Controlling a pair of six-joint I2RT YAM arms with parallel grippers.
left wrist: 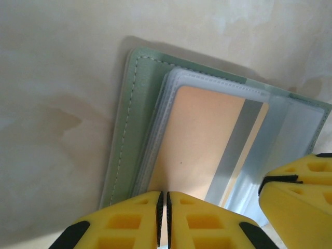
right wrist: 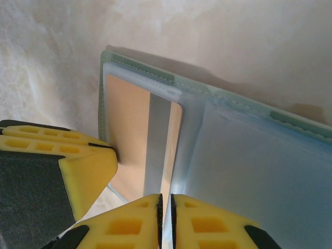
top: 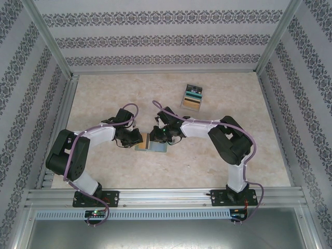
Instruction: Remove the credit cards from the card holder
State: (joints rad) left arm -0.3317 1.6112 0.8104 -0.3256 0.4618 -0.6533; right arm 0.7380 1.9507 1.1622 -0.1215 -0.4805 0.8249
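Tan credit card (left wrist: 202,140) sits sleeved in the open card holder (left wrist: 127,114), flat between left gripper (left wrist: 162,220) and right gripper (right wrist: 166,223), both part open; best pin holder, slide card out level.

We see the card holder (top: 155,147), dull green with a pale blue-grey inside, lying open and flat just left of the frame's centre. A tan-gold card (left wrist: 199,135) with a grey stripe sits tucked inside it. More credit cards (top: 192,97), black, teal and tan, lie staggered to the upper right of centre.
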